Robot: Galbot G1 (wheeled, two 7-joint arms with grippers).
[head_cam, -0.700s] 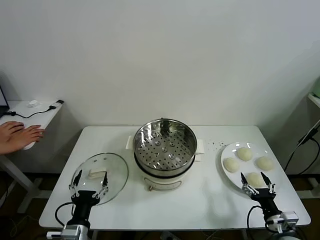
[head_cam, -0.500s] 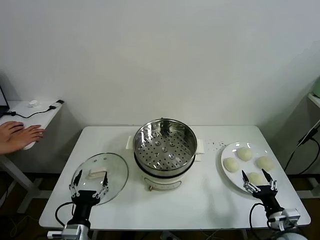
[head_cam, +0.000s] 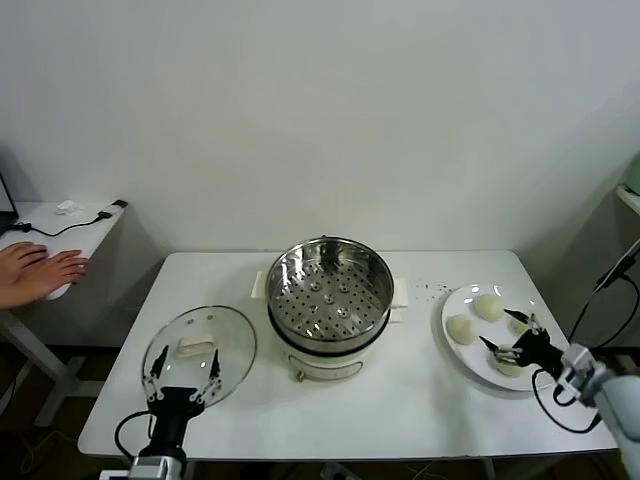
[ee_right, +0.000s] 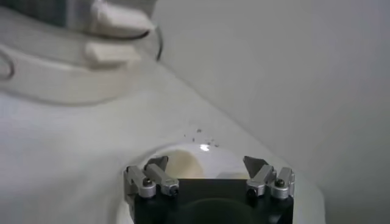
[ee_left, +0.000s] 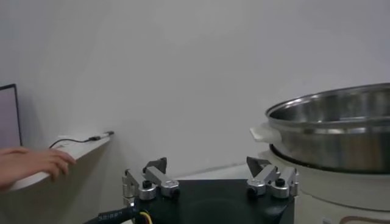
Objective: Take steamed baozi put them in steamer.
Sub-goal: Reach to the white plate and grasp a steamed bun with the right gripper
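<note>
Nearest us, at the table's [head_cam: 420, 400] front edge on our left, the left gripper [head_cam: 181, 366] hangs idle with its fingers spread wide and nothing between them, just in front of the glass lid [head_cam: 200, 352] that lies flat on the table. On our right, the right gripper [head_cam: 508, 335] reaches in from the side over the white plate [head_cam: 456, 352], its fingers likewise spread wide with nothing clamped between them; it is still in the air above the steamed baozi [head_cam: 461, 329] at the near side of the plate (we can make out two buns clearly, and parts of two more behind the fingers). In the right wrist view one bun [ee_right: 183, 163] shows just past the open fingers [ee_right: 157, 168]. Whether a fingertip touches a bun, we cannot tell.

Farther back, in the middle of the table, stands the steamer [head_cam: 329, 297], its perforated tray bare, well apart from the plate. The left wrist view shows its steel rim [ee_left: 332, 131] beyond that gripper [ee_left: 210, 173].

Off to our left, beyond the table, a person's hand [head_cam: 40, 270] rests on a side desk [head_cam: 85, 232].
</note>
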